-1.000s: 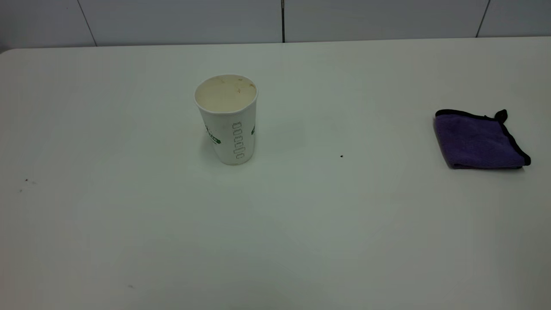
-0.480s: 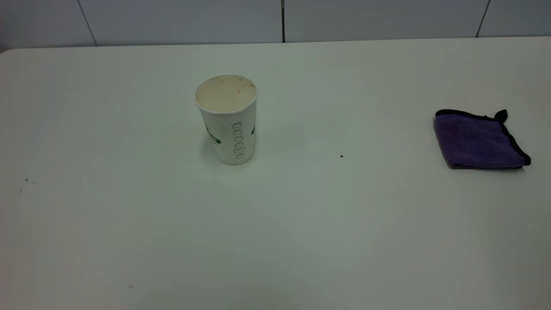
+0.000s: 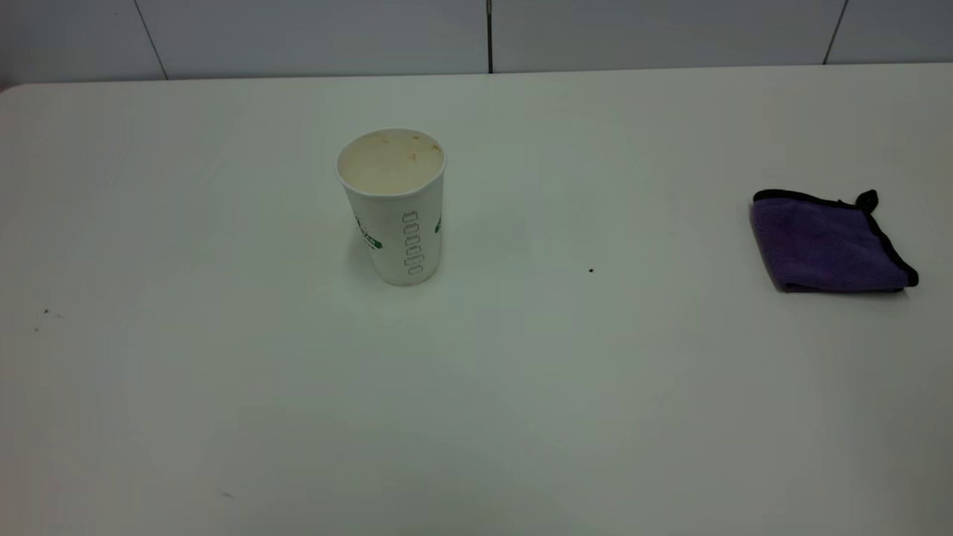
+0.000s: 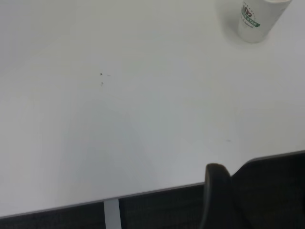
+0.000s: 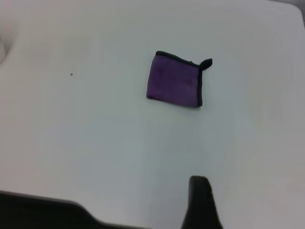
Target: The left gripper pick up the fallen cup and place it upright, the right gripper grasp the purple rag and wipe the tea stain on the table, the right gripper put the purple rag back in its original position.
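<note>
- Cup (image 3: 392,205) stands upright on the bench (image 3: 476,387), unmoved over the last second.
- Purple rag (image 3: 828,243) lies folded well right of the cup, also unmoved; no stain visible.
- Both arms withdrawn; fingers' opening cannot be told. Task looks finished.

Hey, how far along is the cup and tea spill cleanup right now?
It looks essentially finished. The cup stands upright on the table. No tea stain shows on the surface, only a tiny dark speck. The purple rag lies folded at the right side, held by nothing. Neither gripper appears in the exterior view, so nothing is in hand and no step looks left.
</note>
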`<state>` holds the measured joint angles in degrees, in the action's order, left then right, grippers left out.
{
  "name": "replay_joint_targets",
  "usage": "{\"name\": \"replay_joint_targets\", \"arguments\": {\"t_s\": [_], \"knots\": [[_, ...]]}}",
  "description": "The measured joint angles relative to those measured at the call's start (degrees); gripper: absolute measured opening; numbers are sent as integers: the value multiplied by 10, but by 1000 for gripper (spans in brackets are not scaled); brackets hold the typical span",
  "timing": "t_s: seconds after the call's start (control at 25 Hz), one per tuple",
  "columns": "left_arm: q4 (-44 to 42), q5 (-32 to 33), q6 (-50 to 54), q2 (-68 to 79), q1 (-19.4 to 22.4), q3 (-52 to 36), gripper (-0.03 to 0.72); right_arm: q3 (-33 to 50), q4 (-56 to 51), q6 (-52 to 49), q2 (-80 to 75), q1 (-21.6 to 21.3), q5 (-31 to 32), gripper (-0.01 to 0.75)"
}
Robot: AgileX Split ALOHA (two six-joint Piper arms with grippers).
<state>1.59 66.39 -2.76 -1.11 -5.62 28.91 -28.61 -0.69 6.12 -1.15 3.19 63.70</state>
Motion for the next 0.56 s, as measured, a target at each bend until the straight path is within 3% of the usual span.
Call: {"name": "replay_joint_targets", "arguments": {"t_s": [0.56], "knots": [[0,0,0,0,0,0,448,0,-1,-1,21,0,3,575]]}}
